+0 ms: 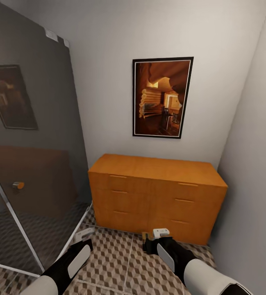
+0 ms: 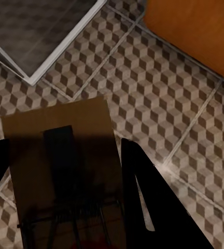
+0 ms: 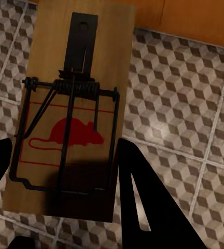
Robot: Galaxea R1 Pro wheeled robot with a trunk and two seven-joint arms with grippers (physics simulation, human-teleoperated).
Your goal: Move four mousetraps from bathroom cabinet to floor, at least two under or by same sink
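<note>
Mousetraps (image 3: 70,111) (image 2: 65,171) sit clamped in each pincer, left (image 2: 65,207) and right (image 3: 65,207), above bathroom floor (image 2: 158,88)

Mousetrap (image 2: 60,171) in left wrist view: near end cut off by frame edge, metalwork in shadow. Cabinet (image 1: 157,196): drawer contents hidden.

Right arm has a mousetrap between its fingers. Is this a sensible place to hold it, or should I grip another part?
Keep that hold. The right gripper pinches the mousetrap across its narrow width, on the bare long edges of the board near the end with the red mouse print, coming in lengthwise. The spring and wire bar sit on the top face, so the edges look like the safest flat, parallel surfaces.
</note>
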